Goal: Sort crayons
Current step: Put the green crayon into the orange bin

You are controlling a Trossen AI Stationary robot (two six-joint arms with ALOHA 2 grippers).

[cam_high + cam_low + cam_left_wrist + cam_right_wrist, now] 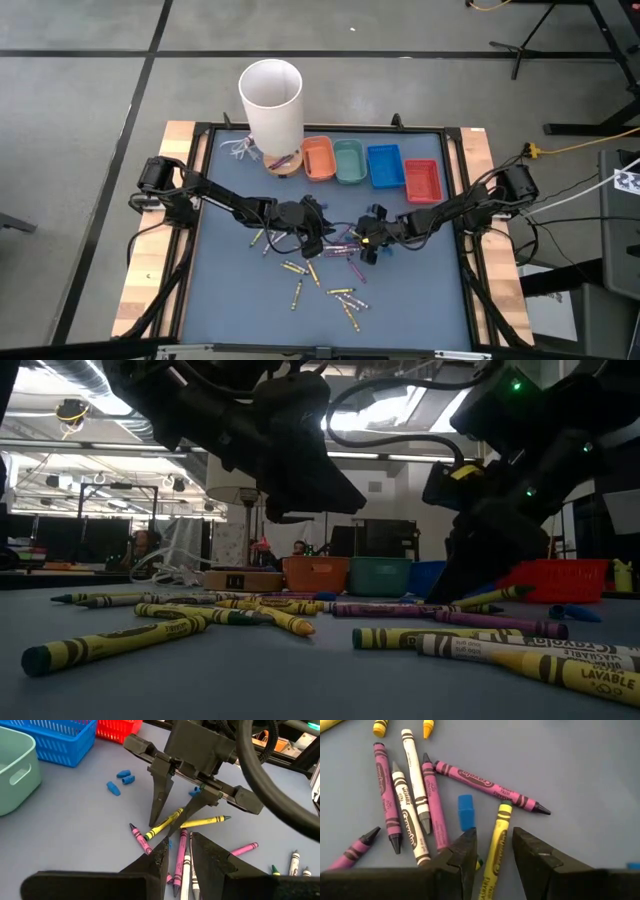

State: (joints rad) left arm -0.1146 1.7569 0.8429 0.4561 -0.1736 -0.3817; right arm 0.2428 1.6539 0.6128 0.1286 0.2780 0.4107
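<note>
Many crayons (320, 275), yellow, purple-pink and white, lie flat and scattered on the blue-grey mat. My right gripper (492, 835) is open and pointing down at the mat's middle (366, 245). Its fingers stand on either side of one yellow crayon (497, 845), across it, with narrow gaps showing. That crayon also shows in the left wrist view (165, 824), lying on the mat. My left gripper (180, 842) is open and empty, just left of the right one (313, 243). It hovers above pink and white crayons (182, 855).
Four small trays stand in a row at the far side: orange (318, 158), teal (349, 160), blue (384, 165) and red (421, 180). A tall white tube (272, 100) stands left of them. Small blue bits (122, 779) lie among the crayons.
</note>
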